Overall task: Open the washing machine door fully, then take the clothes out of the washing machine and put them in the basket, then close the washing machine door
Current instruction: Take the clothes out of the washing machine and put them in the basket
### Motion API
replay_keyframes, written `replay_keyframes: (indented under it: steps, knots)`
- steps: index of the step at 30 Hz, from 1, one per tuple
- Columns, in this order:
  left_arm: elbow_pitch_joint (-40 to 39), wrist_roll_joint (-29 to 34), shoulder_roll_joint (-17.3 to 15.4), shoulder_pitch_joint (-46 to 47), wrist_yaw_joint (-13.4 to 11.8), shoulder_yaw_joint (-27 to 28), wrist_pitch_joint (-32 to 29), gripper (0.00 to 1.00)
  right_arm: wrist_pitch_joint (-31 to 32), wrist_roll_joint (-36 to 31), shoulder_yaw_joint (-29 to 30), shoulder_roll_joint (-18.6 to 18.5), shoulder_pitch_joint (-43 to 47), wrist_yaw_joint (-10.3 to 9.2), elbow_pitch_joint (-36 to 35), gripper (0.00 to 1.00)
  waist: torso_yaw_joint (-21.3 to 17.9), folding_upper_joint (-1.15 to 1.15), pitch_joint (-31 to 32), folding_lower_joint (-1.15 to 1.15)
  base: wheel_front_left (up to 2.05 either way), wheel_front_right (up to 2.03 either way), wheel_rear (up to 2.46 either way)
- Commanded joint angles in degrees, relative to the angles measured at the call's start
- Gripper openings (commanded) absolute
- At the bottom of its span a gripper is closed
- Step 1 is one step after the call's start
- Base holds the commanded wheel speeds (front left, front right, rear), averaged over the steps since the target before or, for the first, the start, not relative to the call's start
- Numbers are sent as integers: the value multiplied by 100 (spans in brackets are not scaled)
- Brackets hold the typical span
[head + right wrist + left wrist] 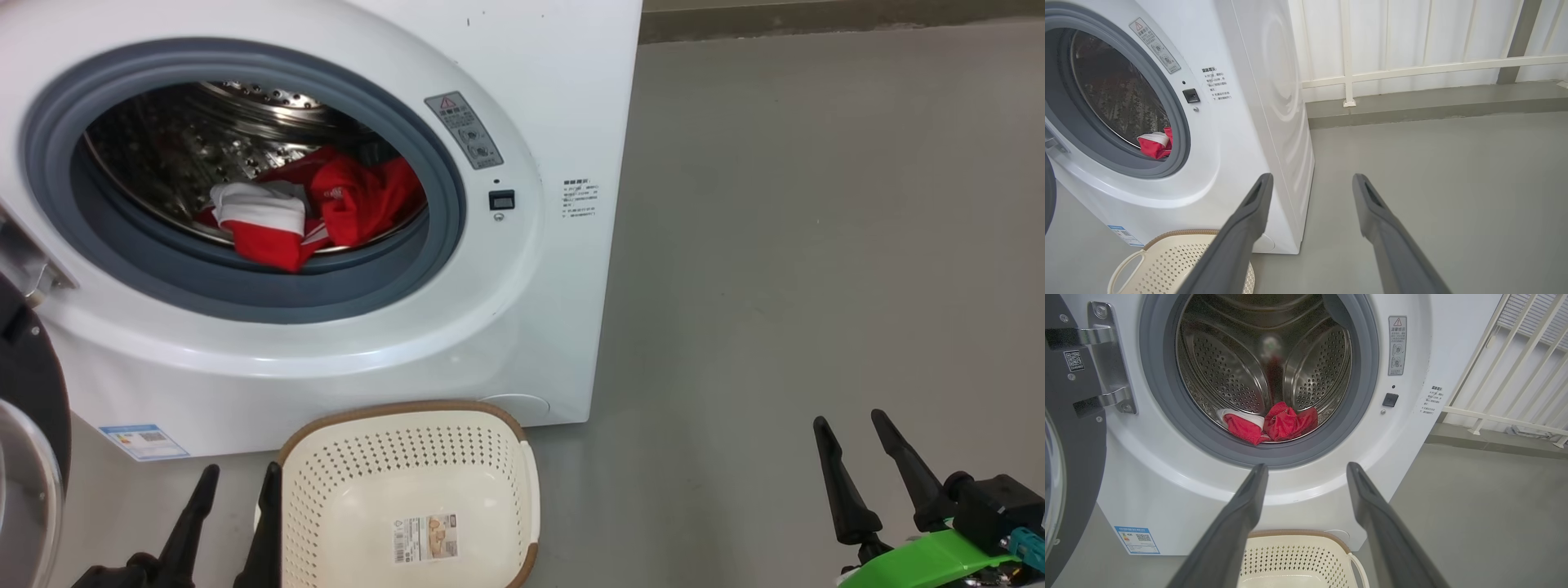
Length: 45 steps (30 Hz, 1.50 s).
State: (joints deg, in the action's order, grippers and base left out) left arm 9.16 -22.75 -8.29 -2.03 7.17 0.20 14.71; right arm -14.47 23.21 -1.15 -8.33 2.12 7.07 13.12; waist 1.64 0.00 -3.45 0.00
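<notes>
Starting at the left gripper: fingers wide apart, nothing between them, low down just beside the left wall of the basket. In the left wrist view, aimed straight at the washing machine, with the drum mouth directly above the line of the two fingers.

At the right gripper: also spread open and empty, over bare floor, well apart from the machine and to the right of the basket. In its own wrist view, pointing past the machine's right corner, not into the opening.

Further out: the washing machine door swung away at the far left, leaving the opening free; whether fully open, hard to tell. Inside, the clothes, a red heap with a white band, lying at the bottom front of the steel drum, just behind the grey seal. Long axis of the heap left to right across the drum floor, white-banded end toward the left.

Judged from this: forward and up from the left gripper, almost on its axis; far left and up from the right gripper. Left arm clearly nearer, so probably the better one for the reach. Needed next: rise over the seal lip, go in, close on the red folds, then come back down to the basket, directly below the opening.
</notes>
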Motion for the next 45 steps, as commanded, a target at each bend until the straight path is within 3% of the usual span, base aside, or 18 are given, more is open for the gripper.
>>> replay_keyframes:
  steps: [1, 16, 24, 36, 45]
  knots:
    - [-127, 44, -105, 235, 32, 223, 29, 100, -52, 28, -145, -108, -186, 42, -145, 100, 5, 0, -17, 0, 40, -40, 0]
    - [-12, 110, -56, 331, 32, 204, 29, 100, -52, 13, -159, -90, -262, 42, -152, 100, 36, 0, -188, 0, 3, -3, 0]
    - [436, 277, 9, 708, 32, 167, 29, 100, -52, 1, -174, -38, -452, 42, -187, 100, 1, 0, -506, 0, 0, 0, 0]
    - [1220, 398, -128, 2321, 32, 22, 29, 100, -52, -35, -203, 56, -868, 42, -268, 100, -154, 0, -1333, 0, 0, 0, 0]
    - [2008, 197, -472, 3925, 32, -41, 29, 100, -52, -58, -198, 170, -1337, 42, -371, 100, -422, 0, -2169, 0, 0, 0, 0]
